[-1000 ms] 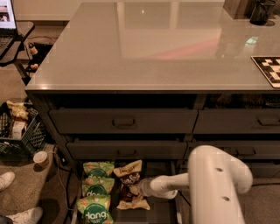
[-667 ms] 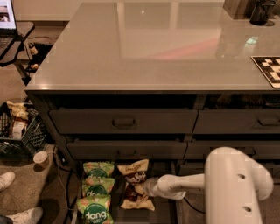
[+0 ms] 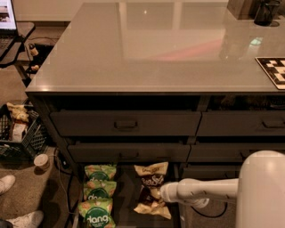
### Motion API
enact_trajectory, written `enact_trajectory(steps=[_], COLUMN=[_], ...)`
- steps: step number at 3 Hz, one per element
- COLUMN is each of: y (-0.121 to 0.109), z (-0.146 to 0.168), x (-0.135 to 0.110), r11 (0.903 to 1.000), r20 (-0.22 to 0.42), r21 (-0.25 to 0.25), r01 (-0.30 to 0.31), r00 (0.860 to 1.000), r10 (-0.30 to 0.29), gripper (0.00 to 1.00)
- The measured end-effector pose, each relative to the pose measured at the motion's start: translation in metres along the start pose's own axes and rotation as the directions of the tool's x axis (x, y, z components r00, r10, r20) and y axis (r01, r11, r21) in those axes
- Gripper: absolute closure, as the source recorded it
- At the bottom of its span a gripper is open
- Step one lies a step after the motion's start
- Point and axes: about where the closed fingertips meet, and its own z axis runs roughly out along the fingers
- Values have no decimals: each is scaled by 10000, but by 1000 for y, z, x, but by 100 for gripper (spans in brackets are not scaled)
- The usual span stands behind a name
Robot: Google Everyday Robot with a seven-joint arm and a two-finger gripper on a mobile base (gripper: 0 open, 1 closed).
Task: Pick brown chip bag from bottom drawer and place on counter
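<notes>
Glossy and grey, the counter (image 3: 147, 49) fills the upper half of the frame above a dark cabinet of handled drawers (image 3: 126, 124).

Low in the frame, right of centre, the gripper (image 3: 161, 192) meets the right edge of the brown chip bag (image 3: 150, 179) at about its mid-height. Its tip is lost against the dark middle of the bag, but it has closed on the bag. The bag hangs above the open bottom drawer (image 3: 127, 196), with its cream top edge toward the cabinet and its cream bottom edge toward the lower frame. Three green dang bags (image 3: 99, 196) lie in a column just to its left, in the drawer and apart from it.

From the gripper a white arm (image 3: 205, 190) runs right to a large rounded white housing (image 3: 262, 191) in the lower right corner.

On the counter's right edge sits a checkered board (image 3: 272, 70), with a dark container (image 3: 267, 11) at upper right. On the floor at left stand a black crate (image 3: 18, 133), a paper cup (image 3: 41, 161) and two white shoes (image 3: 24, 219).
</notes>
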Motion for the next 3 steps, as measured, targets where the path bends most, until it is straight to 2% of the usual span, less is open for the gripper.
enact_trajectory(steps=[1,2,3], y=[-7,0,21], z=[-59,-118,-161], x=[7,10,4], r11=[9958,9869,9866], r20=[-95,47,285], r21=[741,1437,1563], r01=[-538,-736,-461], r00=[9985,9973,9987], r10=[546,737,421], gripper=[100,100,100])
